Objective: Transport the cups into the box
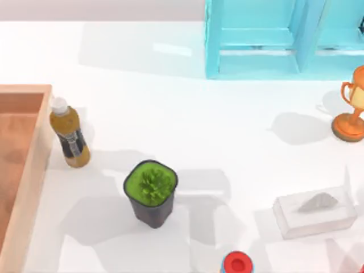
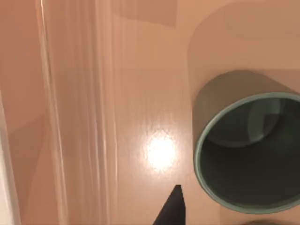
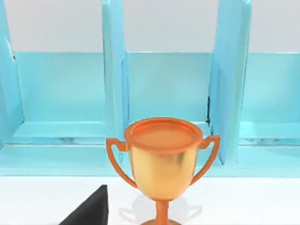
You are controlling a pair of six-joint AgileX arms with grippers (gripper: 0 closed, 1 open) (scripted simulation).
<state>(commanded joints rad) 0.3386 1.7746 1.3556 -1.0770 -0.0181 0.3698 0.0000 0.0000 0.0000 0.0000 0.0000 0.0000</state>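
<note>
One cup (image 2: 246, 150) stands upright on the floor of the box (image 1: 23, 170), seen close from the left wrist, so at least half seems done, while I cannot tell either claw's state or the second cup's whereabouts.

A white table (image 1: 187, 114) fills the top view, brightly lit, with soft grey shadows lying across it beside the standing objects. At its far edge stands a light-blue shelf frame (image 1: 267, 40) with upright dividers. Behind the frame, in the right wrist view, runs a plain pale grey wall (image 3: 164, 23). A faint glossy reflection shows on the tabletop near the frame.
</note>
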